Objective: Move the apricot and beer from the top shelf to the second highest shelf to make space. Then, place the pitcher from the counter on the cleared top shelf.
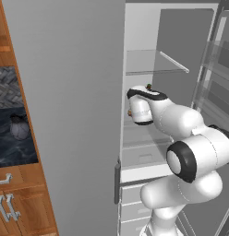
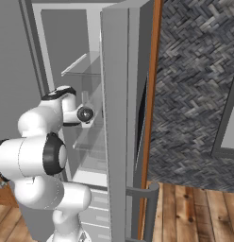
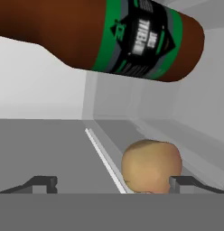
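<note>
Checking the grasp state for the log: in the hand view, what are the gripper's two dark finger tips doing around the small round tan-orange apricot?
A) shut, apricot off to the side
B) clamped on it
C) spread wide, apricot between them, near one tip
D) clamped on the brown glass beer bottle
C: in the hand view the gripper stands open, tips far apart, with the small round tan-orange apricot between them, close to one tip; the brown glass beer bottle lies beyond, ungripped.

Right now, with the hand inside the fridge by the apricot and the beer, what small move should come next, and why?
Probably draw the hand straight back out of the fridge. In the hand view the gripper stands open, the apricot sits free between its tips, and the beer crosses the frame close above, held by nothing. A slow, straight retreat should avoid knocking either before going for the pitcher on the counter.
</note>
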You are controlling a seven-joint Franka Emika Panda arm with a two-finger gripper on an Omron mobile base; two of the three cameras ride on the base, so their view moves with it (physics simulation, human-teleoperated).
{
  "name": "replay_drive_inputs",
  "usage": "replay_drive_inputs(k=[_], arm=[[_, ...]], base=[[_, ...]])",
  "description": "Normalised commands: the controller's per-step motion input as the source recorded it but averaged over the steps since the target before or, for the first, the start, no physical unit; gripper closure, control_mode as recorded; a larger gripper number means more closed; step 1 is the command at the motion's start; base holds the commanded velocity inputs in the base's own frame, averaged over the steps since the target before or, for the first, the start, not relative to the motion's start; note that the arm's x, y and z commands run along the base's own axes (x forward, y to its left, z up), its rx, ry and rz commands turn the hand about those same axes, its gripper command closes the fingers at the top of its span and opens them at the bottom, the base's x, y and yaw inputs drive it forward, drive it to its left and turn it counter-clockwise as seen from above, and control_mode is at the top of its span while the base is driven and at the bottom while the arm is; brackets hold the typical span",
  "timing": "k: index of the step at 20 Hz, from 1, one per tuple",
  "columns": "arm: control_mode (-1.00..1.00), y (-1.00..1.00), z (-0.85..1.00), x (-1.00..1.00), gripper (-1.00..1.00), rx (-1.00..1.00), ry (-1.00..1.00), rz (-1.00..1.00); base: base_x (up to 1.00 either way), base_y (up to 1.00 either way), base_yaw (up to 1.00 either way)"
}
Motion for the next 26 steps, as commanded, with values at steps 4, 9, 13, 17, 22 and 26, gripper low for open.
replay_drive_inputs(k=[4, 9, 13, 17, 22, 26], arm=[[-1.00, 0.00, 0.76, -0.21, -1.00, -0.05, 0.00, -0.01], [-1.00, -0.06, 0.96, -0.41, -1.00, -0.09, 0.03, -0.04], [-1.00, -0.29, 0.78, -0.72, -1.00, -0.08, 0.12, -0.03], [-1.00, -0.50, 0.95, -0.83, -1.00, -0.16, 0.10, 0.00], [-1.00, -0.40, 1.00, -0.61, -1.00, -0.27, 0.04, 0.01], [-1.00, -0.19, 1.00, -0.56, -1.00, -0.33, 0.10, 0.02]], base=[[0.00, 0.00, 0.00], [0.00, 0.00, 0.00], [0.00, 0.00, 0.00], [0.00, 0.00, 0.00], [0.00, 0.00, 0.00], [0.00, 0.00, 0.00]])
